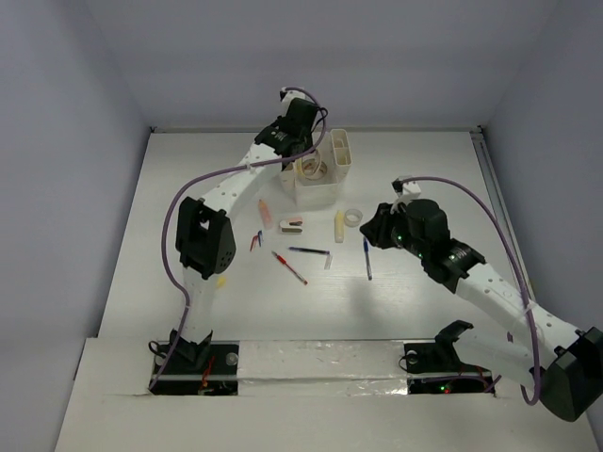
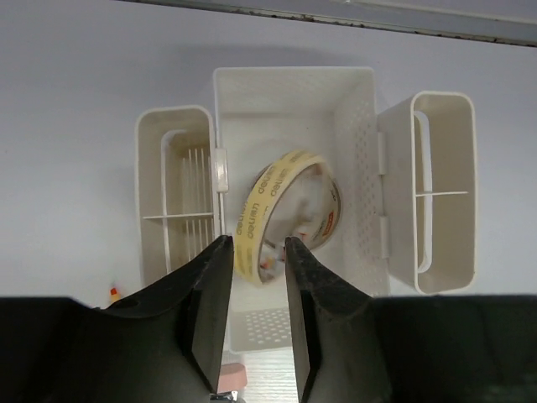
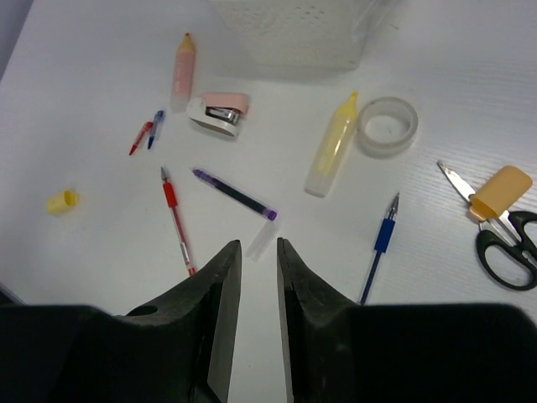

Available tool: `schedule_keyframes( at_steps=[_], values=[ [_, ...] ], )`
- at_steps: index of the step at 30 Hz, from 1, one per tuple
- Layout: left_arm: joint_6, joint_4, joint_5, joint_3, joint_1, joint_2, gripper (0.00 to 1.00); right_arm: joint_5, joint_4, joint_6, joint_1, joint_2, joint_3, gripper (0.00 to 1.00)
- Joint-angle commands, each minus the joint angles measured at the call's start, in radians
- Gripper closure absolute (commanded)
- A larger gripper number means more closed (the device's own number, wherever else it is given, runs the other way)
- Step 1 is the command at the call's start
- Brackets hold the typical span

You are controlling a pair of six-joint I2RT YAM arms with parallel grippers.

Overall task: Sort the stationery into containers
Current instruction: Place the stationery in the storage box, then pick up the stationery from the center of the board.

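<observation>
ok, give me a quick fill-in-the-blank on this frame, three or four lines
1. The yellowish tape roll lies in the organizer's ____ compartment.
2. The scissors on the table have ____ handles.
3. The stubby stick beside the clear tape roll is coloured ____.
4. The left hand hangs open above the organizer, holding ____.

Missing words: middle; black; yellow; nothing.
</observation>
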Motion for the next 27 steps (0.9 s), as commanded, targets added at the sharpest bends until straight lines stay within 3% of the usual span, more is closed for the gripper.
schedule_keyframes(
  at_steps=[1,7,11,17,21,25,26,27],
  values=[
    [0.011,0.004,-0.053,0.029,0.003,-0.015,0.72,0.075,-0.028,0.0,0.01,0.021,0.029,0.7],
    [0.023,0.044,-0.01,0.019,0.003,-0.029,0.51,0.102,0.0,0.019,0.01,0.082,0.029,0.67],
    [0.044,0.099,0.054,-0.005,-0.019,-0.102,0.48,0.188,0.007,0.019,0.01,0.176,0.058,0.64],
    [0.08,0.176,0.103,-0.143,-0.069,-0.341,0.42,0.317,0.024,0.01,-0.013,0.375,0.15,0.56],
    [0.089,0.235,0.136,-0.394,-0.092,-0.599,0.34,0.346,0.046,0.007,-0.051,0.487,0.21,0.56],
    [0.09,0.312,0.166,-0.687,-0.103,-0.858,0.14,0.337,0.067,0.002,-0.088,0.576,0.255,0.56],
    [0.09,0.327,0.168,-0.742,-0.103,-0.913,0.03,0.332,0.069,0.003,-0.102,0.592,0.265,0.56],
    [0.093,0.341,0.165,-0.845,-0.103,-1.016,0.01,0.323,0.072,0.003,-0.102,0.621,0.275,0.56]
  ],
)
